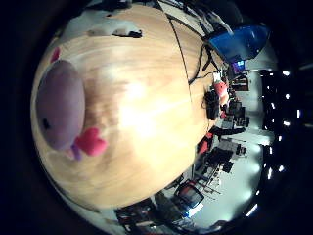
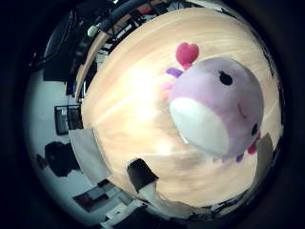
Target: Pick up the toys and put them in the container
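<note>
A purple plush toy (image 2: 217, 100) with a white belly, black eyes and a pink heart at each side is on the light wooden table (image 2: 133, 105). It fills much of the right thumb side palm view, so it is close under the palm. The right little finger side palm view shows its purple body (image 1: 61, 103) and a pink heart (image 1: 91, 142) beside the bare tabletop (image 1: 147, 108). My right hand is above the toy.
A small dark object (image 2: 143, 175) stands near the table's edge. Another small dark thing (image 1: 127, 32) lies at the table's far edge. A blue object (image 1: 240, 41) and room furniture lie beyond the table.
</note>
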Tool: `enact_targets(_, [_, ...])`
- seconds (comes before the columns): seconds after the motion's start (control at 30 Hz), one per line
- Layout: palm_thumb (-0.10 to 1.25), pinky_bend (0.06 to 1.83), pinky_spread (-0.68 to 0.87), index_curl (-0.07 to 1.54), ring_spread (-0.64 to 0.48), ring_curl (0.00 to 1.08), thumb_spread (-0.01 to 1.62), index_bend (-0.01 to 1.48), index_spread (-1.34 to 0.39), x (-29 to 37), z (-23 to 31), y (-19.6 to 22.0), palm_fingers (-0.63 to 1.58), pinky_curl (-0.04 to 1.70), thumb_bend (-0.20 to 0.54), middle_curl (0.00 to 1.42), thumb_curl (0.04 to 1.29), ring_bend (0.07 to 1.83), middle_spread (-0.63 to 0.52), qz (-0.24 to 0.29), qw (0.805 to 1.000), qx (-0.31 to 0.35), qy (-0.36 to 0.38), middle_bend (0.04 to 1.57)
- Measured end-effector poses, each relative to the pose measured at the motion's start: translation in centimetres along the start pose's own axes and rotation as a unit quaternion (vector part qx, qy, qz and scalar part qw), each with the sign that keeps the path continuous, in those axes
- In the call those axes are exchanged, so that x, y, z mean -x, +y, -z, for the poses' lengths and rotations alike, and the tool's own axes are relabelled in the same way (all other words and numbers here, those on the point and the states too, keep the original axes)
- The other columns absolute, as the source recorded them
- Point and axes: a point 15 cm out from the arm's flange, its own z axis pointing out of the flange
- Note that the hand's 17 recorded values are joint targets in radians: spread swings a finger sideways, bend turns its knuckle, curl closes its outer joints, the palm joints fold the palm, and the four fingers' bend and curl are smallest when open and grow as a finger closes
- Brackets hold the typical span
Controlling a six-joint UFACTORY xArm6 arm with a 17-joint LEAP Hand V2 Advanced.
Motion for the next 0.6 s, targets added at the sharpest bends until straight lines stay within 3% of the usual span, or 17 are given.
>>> enact_targets(0.6, [0.11,0.99,0.41,0.24,0.05,0.28,0.93,0.13,-0.41,0.0,-4.0,1.1,0.22,0.25,-0.029,0.36,0.29,0.72,-0.02,0.0,0.999,0.037,-0.01,0.26])
